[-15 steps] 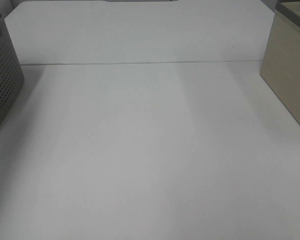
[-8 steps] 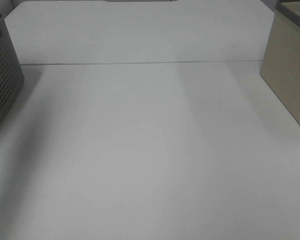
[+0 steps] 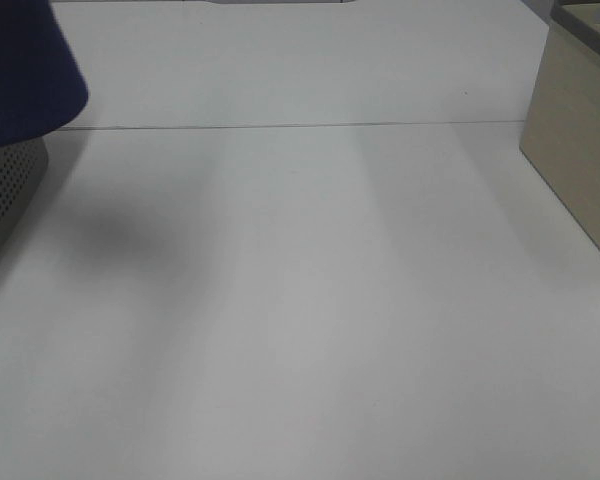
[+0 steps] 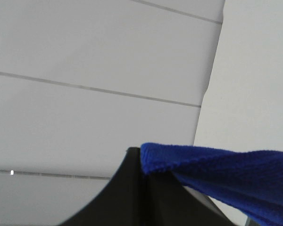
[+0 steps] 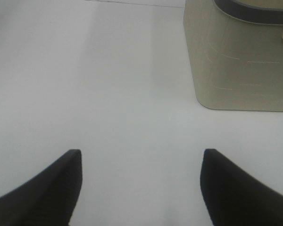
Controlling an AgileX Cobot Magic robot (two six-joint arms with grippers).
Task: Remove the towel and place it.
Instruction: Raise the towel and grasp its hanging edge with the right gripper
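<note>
The royal-blue plush towel [image 3: 20,70] hangs into the exterior high view at the top left corner, over the grey basket. In the left wrist view my left gripper [image 4: 144,181] is shut on a hemmed edge of the towel [image 4: 226,176], which drapes away from the black fingers [image 4: 127,197]. The left gripper itself is outside the exterior high view. My right gripper [image 5: 141,155] is open and empty, well above the bare white table [image 5: 132,94]. It does not show in the exterior high view.
A grey perforated basket [image 3: 5,195] stands at the table's left edge, partly covered by the towel. A beige box [image 3: 580,140] stands at the right edge, also in the right wrist view [image 5: 236,61]. A white backboard [image 3: 300,70] closes the far side.
The blue towel has come into the exterior high view at the top left, above the basket, and casts a shadow on the table. Before, only the basket showed there.
</note>
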